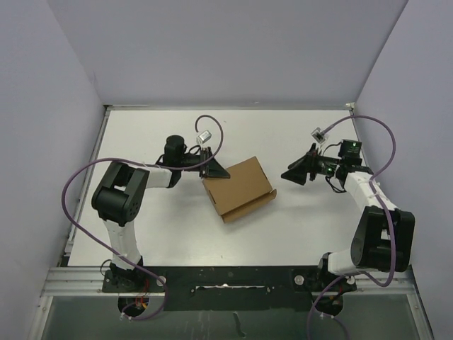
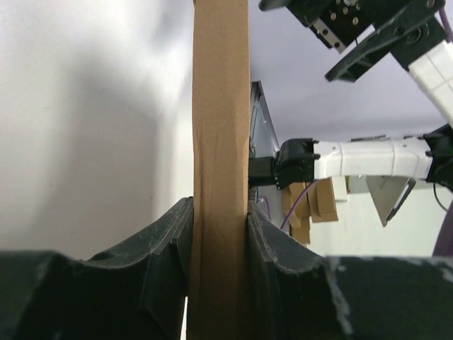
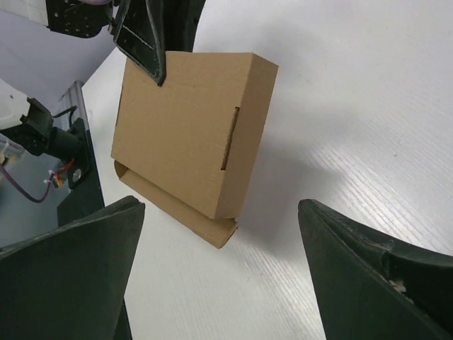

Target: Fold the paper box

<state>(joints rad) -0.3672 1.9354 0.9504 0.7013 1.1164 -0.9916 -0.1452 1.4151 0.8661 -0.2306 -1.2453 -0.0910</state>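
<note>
Reaching in from centre-left, the left gripper (image 1: pixel 208 164) is clamped on the upper-left edge of the box (image 1: pixel 237 185), which lies mid-frame, long axis slanting up rightward, loose flap lower right; the right gripper (image 1: pixel 296 173), jaws wide apart, hovers near its right side, not touching, elbow bent

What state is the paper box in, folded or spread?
Folded: the paper box forms a closed flat shape, one flap protruding along an edge.
</note>
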